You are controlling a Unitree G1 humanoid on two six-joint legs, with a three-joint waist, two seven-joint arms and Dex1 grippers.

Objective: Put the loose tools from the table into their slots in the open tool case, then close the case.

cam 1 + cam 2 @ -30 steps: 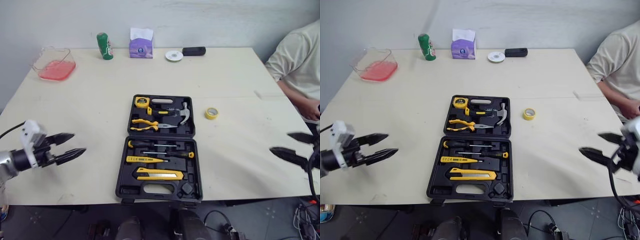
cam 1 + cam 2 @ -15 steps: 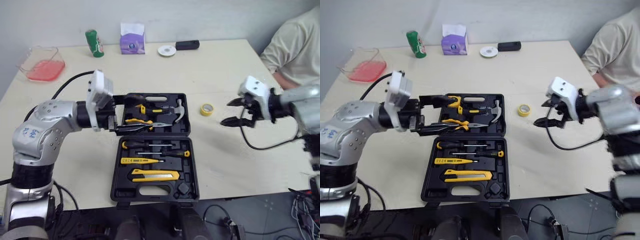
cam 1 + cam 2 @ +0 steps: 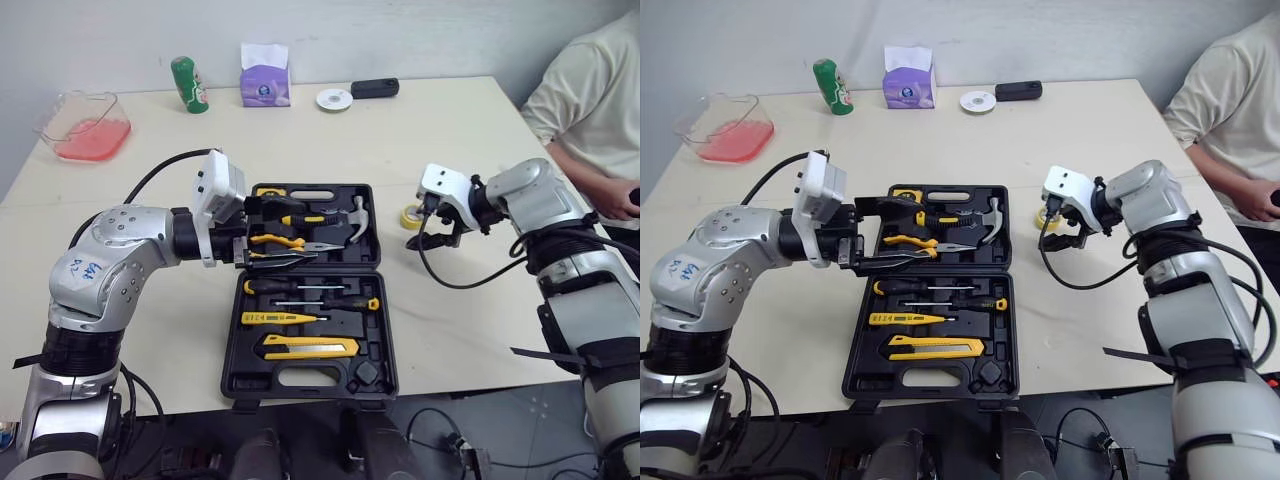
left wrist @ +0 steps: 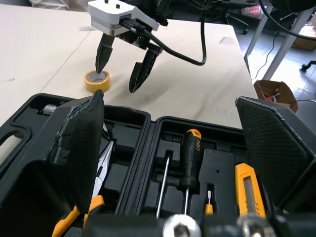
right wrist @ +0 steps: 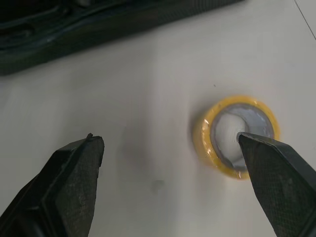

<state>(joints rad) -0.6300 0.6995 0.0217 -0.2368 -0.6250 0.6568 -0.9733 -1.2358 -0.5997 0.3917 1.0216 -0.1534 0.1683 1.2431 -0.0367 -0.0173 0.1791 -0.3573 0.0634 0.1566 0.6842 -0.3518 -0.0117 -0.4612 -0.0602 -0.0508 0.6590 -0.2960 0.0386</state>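
Directly under one fingertip of the right pincer (image 5: pixel 168 140) (jaws spread wide) lies the yellow tape roll (image 5: pixel 205 136).

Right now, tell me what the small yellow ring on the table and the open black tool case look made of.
Small yellow ring: probably a roll of smooth plastic tape, with a pale inner core. Open black tool case: likely moulded matte plastic, judging by its shaped tool recesses.

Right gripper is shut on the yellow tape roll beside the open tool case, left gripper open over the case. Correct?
No: the right gripper is open, not shut on the yellow tape roll; the right wrist view shows its fingers spread, one above the roll. The left gripper is open over the tool case, as stated.
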